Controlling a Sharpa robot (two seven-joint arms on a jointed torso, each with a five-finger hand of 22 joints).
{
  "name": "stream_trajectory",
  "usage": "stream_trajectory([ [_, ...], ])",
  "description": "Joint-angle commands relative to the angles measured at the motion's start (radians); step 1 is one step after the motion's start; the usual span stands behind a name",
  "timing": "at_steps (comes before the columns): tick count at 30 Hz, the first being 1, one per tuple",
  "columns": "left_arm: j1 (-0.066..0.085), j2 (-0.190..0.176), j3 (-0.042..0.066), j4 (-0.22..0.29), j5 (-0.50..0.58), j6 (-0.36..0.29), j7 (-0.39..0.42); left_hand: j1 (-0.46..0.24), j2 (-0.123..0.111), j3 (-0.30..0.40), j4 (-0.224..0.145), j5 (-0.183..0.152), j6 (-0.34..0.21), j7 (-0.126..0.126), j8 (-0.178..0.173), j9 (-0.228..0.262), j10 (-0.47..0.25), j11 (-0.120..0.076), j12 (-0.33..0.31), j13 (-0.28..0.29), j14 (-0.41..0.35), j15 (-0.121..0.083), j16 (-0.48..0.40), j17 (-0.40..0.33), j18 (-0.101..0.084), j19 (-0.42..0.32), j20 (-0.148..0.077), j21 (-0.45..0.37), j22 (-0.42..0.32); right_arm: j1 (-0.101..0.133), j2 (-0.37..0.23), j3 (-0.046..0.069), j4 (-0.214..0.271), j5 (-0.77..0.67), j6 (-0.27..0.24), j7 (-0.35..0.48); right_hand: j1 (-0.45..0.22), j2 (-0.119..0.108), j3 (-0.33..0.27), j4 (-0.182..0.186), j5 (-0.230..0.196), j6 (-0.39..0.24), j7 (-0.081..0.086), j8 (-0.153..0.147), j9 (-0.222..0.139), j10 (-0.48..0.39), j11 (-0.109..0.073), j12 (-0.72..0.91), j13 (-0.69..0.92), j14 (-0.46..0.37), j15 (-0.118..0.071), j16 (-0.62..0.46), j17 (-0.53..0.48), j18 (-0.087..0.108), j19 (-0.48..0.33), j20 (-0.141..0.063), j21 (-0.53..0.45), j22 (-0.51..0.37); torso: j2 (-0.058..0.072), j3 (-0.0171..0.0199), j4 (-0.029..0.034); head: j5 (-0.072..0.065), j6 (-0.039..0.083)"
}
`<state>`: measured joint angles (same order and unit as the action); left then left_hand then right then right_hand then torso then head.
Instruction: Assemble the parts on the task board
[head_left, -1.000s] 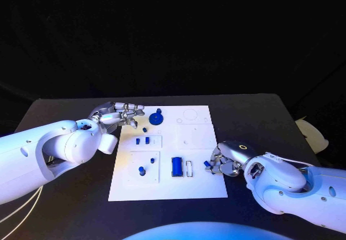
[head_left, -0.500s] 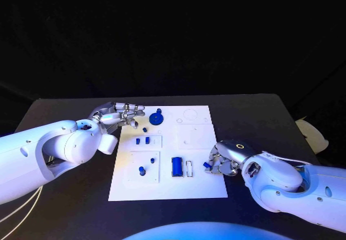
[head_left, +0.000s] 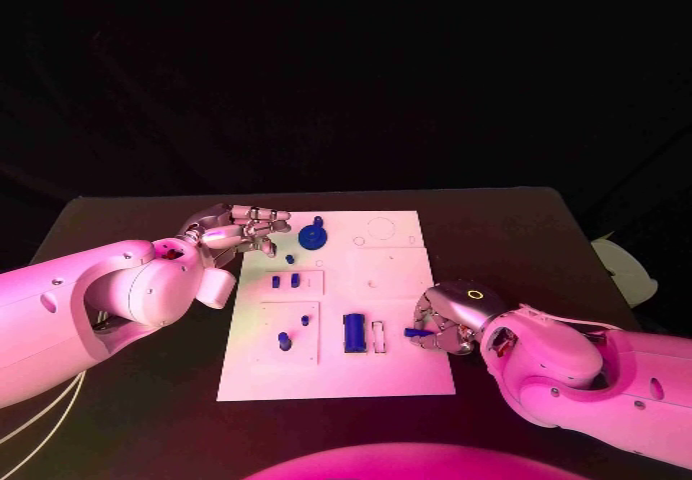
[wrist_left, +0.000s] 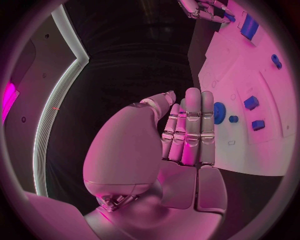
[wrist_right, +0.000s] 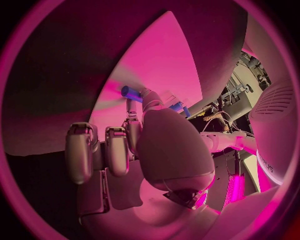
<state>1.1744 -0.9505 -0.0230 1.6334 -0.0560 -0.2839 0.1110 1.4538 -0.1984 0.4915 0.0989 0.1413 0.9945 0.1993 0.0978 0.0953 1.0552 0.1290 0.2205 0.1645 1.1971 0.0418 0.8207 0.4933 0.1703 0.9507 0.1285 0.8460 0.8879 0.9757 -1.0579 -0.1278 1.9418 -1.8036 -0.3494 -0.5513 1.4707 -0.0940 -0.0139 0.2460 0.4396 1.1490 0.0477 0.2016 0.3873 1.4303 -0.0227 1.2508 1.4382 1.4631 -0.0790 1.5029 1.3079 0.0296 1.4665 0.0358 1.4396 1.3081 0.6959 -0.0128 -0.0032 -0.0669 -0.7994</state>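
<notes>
The left hand (head_left: 242, 228) is shown at the far left corner of the white task board (head_left: 404, 375) on the black counter (head_left: 505, 230), with its fingers extended side by side and nothing held, just beside a blue gear-shaped part (head_left: 313, 237). Toward the middle of the board, two small blue blocks (head_left: 284, 281), two small blue pegs (head_left: 294, 332) and a long blue bar (head_left: 353, 332) are seen. At the board's right edge, a small blue pin (head_left: 418, 332) is pinched in the fingers of the right hand (head_left: 451, 325), beside the bar.
</notes>
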Motion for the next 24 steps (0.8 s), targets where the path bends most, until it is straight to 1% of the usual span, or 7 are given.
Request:
stream_trajectory([
  [1, 0.001, 0.001, 0.0, 0.003, 0.0, 0.02, 0.001, -0.004, 0.008, -0.005, 0.0, 0.002, -0.008, 0.001, 0.005, -0.001, -0.006, -0.003, 0.002, 0.0, 0.003, -0.001, -0.002, -0.001, 0.014, 0.001, 0.005, -0.003, -0.001, -0.01, -0.003, -0.009, -0.005, 0.01, 0.023, -0.038, 0.033, 0.03, 0.021, 0.014, 0.021, 0.007, -0.003, 0.006, 0.002, 0.007, -0.006, 0.007, -0.093, 0.081, -0.008, -0.001, 0.134, -0.004, 0.054, -0.009, 0.01, 0.229, 0.0, 0.0001, -0.0001, 0.001, 0.001],
  [3, 0.001, 0.001, 0.0, 0.003, 0.0, 0.021, 0.001, -0.004, 0.008, -0.005, 0.0, 0.002, -0.008, 0.001, 0.005, -0.001, -0.006, -0.003, 0.002, 0.0, 0.003, -0.001, -0.002, -0.001, 0.014, 0.001, 0.005, -0.003, -0.001, -0.01, -0.004, -0.009, 0.003, 0.025, 0.001, -0.039, 0.027, 0.021, 0.037, 0.024, 0.038, 0.006, -0.003, 0.009, 0.003, 0.009, -0.008, 0.009, -0.091, 0.081, -0.008, 0.001, 0.137, -0.005, 0.056, -0.009, 0.014, 0.23, 0.001, -0.0003, -0.0003, 0.001, 0.002],
  [6, 0.001, 0.001, 0.0, 0.004, 0.0, 0.021, 0.001, -0.004, 0.008, -0.005, 0.0, 0.002, -0.008, 0.001, 0.005, -0.001, -0.006, -0.003, 0.002, 0.0, 0.003, -0.001, -0.002, -0.001, 0.014, 0.001, 0.005, -0.003, -0.001, -0.007, -0.005, -0.009, 0.015, 0.047, -0.03, -0.039, 0.022, 0.014, 0.053, 0.032, 0.051, 0.005, -0.004, 0.011, 0.005, 0.011, -0.007, 0.011, -0.089, 0.082, -0.009, 0.002, 0.14, -0.006, 0.058, -0.01, 0.018, 0.232, 0.001, -0.0008, -0.0003, 0.002, 0.001],
  [12, 0.001, 0.001, 0.0, 0.004, 0.0, 0.021, 0.001, -0.004, 0.008, -0.005, 0.0, 0.002, -0.008, 0.001, 0.005, -0.001, -0.006, -0.003, 0.002, 0.0, 0.003, -0.001, -0.002, -0.001, 0.014, 0.001, 0.005, -0.003, -0.001, 0.0, -0.001, -0.007, 0.039, 0.104, -0.105, -0.036, 0.011, 0.006, 0.066, 0.04, 0.062, 0.004, -0.004, 0.014, 0.007, 0.012, -0.007, 0.012, -0.088, 0.082, -0.009, 0.004, 0.142, -0.007, 0.059, -0.01, 0.022, 0.233, 0.0, -0.0006, 0.0001, 0.003, 0.002],
  [14, 0.001, 0.001, 0.0, 0.005, 0.0, 0.021, 0.001, -0.004, 0.008, -0.005, 0.0, 0.002, -0.008, 0.001, 0.005, -0.001, -0.006, -0.003, 0.002, 0.0, 0.003, -0.001, -0.002, -0.001, 0.014, 0.001, 0.005, -0.003, -0.001, 0.004, 0.0, -0.007, 0.045, 0.149, -0.125, -0.034, -0.006, 0.002, 0.072, 0.044, 0.061, 0.005, -0.003, 0.016, 0.008, 0.015, -0.006, 0.016, -0.085, 0.083, -0.009, 0.006, 0.146, -0.008, 0.061, -0.009, 0.027, 0.234, 0.0, -0.0006, 0.0001, 0.004, 0.002],
  [18, 0.001, 0.0, 0.0, 0.007, 0.0, 0.021, 0.001, -0.004, 0.008, -0.005, 0.0, 0.002, -0.008, 0.001, 0.005, -0.001, -0.006, -0.003, 0.002, 0.0, 0.003, -0.001, -0.002, -0.001, 0.014, 0.001, 0.005, -0.003, -0.001, 0.01, 0.007, -0.007, 0.046, 0.221, -0.15, -0.03, -0.043, -0.002, 0.085, 0.045, 0.063, 0.005, -0.004, 0.019, 0.009, 0.019, -0.007, 0.022, -0.081, 0.084, -0.008, 0.008, 0.15, -0.009, 0.064, -0.009, 0.033, 0.236, 0.001, -0.001, 0.0004, 0.003, 0.002],
  [24, 0.001, 0.0, 0.0, 0.01, 0.0, 0.021, 0.001, -0.004, 0.008, -0.005, 0.0, 0.002, -0.008, 0.001, 0.005, -0.001, -0.006, -0.003, 0.002, 0.0, 0.003, -0.001, -0.002, -0.001, 0.014, 0.001, 0.005, -0.003, -0.001, 0.013, 0.032, -0.007, 0.038, 0.322, -0.176, -0.027, -0.074, -0.008, 0.097, 0.046, 0.063, 0.006, -0.005, 0.022, 0.011, 0.023, -0.007, 0.028, -0.075, 0.085, -0.009, 0.01, 0.154, -0.01, 0.066, -0.01, 0.038, 0.237, 0.001, -0.0011, 0.0012, 0.002, -0.001],
])
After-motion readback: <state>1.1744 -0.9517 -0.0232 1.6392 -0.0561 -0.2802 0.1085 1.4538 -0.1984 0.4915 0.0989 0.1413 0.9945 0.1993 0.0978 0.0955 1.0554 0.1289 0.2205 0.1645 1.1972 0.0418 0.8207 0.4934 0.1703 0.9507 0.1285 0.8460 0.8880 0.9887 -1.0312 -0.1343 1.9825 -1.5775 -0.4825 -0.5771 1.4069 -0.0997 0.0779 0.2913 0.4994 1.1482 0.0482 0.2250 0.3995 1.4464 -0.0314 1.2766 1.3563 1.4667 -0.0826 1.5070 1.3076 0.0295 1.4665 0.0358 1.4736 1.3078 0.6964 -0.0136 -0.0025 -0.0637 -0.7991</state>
